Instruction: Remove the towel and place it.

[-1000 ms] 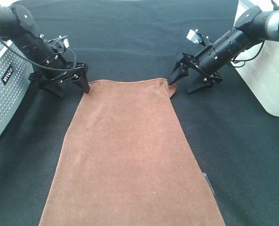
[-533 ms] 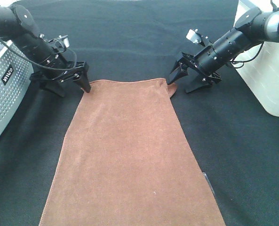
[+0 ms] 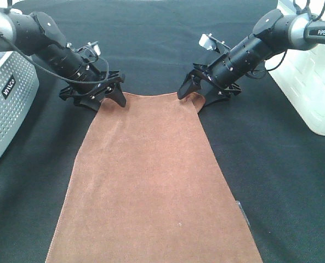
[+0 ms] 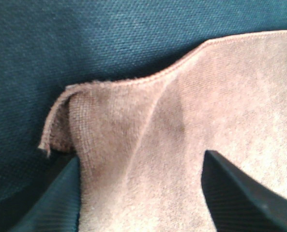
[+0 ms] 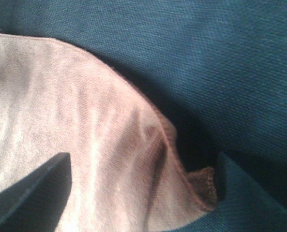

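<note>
Centrally, the towel (image 3: 151, 181) is spread flat on the black surface (image 3: 162, 38), its near edge cut off by the bottom of the frame. A grey perforated bin (image 3: 6, 109) at the left edge and a white container (image 3: 310, 87) at the right are partly cropped. The rumpled far corners are straddled by the left tool (image 3: 108, 102) and right tool (image 3: 191, 100), both released, jaws spread. A small object (image 3: 239, 206) beside the towel's lower right cannot be made out.

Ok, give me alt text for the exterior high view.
A rust-brown towel lies spread on a black table covering, the left gripper and right gripper open over its far corners. A grey perforated bin and white container flank it.
</note>
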Available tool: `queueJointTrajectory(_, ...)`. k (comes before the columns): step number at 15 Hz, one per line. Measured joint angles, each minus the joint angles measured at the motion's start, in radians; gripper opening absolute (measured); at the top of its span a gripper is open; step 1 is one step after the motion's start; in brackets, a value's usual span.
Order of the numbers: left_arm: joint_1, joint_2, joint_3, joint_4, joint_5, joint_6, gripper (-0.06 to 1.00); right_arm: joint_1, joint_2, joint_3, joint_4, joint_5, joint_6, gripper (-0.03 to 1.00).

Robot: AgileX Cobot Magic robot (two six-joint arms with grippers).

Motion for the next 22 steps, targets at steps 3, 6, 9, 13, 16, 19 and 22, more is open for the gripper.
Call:
queueJointTrajectory(3,0.0,0.003,0.001,-0.001,-0.037,0.0,0.52,0.0,0.002,0.0,-0.034,-0.022,0.016,0.56)
queueJointTrajectory(6,0.0,0.005,0.003,0.018,-0.051,0.011,0.21,0.0,0.006,0.0,-0.06,-0.042,0.026,0.32)
queueJointTrajectory(9,0.0,0.005,0.003,0.031,-0.06,0.074,0.01,0.0,0.008,0.0,-0.106,-0.05,0.027,0.13)
queueJointTrajectory(13,-0.001,0.005,0.003,0.042,-0.072,0.173,0.0,0.002,-0.027,0.0,-0.27,-0.083,0.018,0.0)
queueJointTrajectory(16,-0.001,-0.006,0.001,0.089,-0.104,0.191,0.0,0.002,-0.049,-0.01,-0.339,-0.118,-0.031,0.0)
queueJointTrajectory(19,-0.001,-0.011,-0.043,0.096,-0.112,0.211,0.0,0.002,-0.05,-0.063,-0.344,-0.135,-0.076,0.0)
queueJointTrajectory(22,-0.001,-0.011,-0.116,0.102,-0.117,0.231,0.0,0.002,-0.05,-0.131,-0.348,-0.143,-0.125,0.0)
